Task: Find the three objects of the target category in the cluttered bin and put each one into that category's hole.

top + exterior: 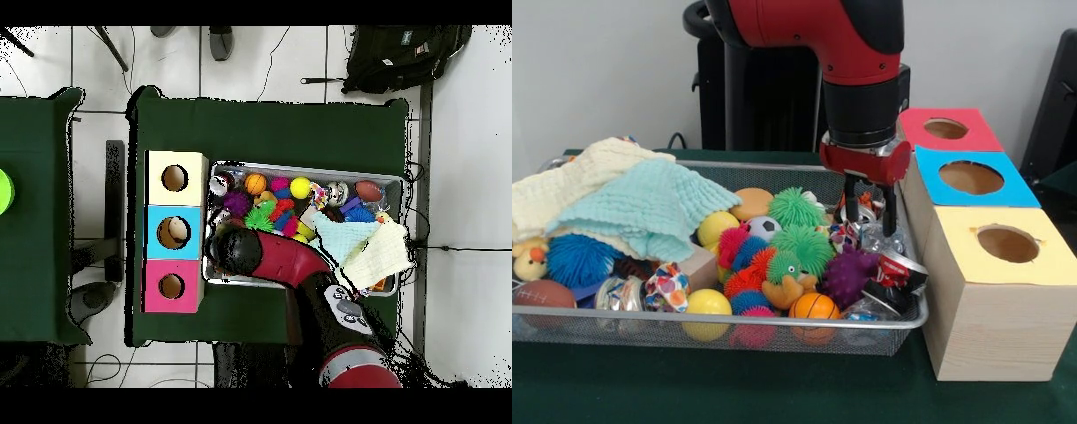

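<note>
Beneath the red and black arm's gripper (869, 210), at the end of the wide silver wire-mesh bin (777, 329) nearest the boxes, lies a clear crinkly plastic bottle (881, 238) among the clutter. The two dark fingers (890, 215) hang spread apart just above it, one on each side, holding nothing that can be made out. Beside that bottle in the bin sit a crushed red soda can (899, 272), a purple spiky ball (848, 276), a small orange basketball (814, 306) and several green fuzzy toys (796, 208). Farther along the bin from the gripper are a yellow ball (707, 303) and a brown toy football (544, 293), with a pale mint knitted cloth (644, 206) and a cream cloth (574, 177) heaped over that end. Just beside the bin on the dark green surface (733, 389) stands a row of three wooden boxes with round holes, topped yellow (1006, 245), blue (971, 177) and red (946, 129).
</note>
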Robot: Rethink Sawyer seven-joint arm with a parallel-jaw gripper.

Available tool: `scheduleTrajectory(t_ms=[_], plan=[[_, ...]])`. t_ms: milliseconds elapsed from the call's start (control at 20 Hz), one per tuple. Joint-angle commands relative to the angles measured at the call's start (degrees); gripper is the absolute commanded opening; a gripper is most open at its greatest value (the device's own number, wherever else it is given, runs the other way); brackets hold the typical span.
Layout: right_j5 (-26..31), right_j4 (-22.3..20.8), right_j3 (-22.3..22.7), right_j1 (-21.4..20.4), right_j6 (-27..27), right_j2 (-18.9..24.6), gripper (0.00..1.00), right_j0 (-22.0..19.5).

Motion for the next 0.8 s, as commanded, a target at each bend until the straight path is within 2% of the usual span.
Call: scheduleTrajectory(t_ms=[50,400,800], plan=[[-4.41,-3.08,2.26,3.87,4.20,3.90,1.00,-1.02],[-6.76,-2.52,0.69,6.18,5.44,3.96,1.00,0.40],[-11.32,-3.67,-0.11,10.36,4.73,6.16,1.00,-1.59]])
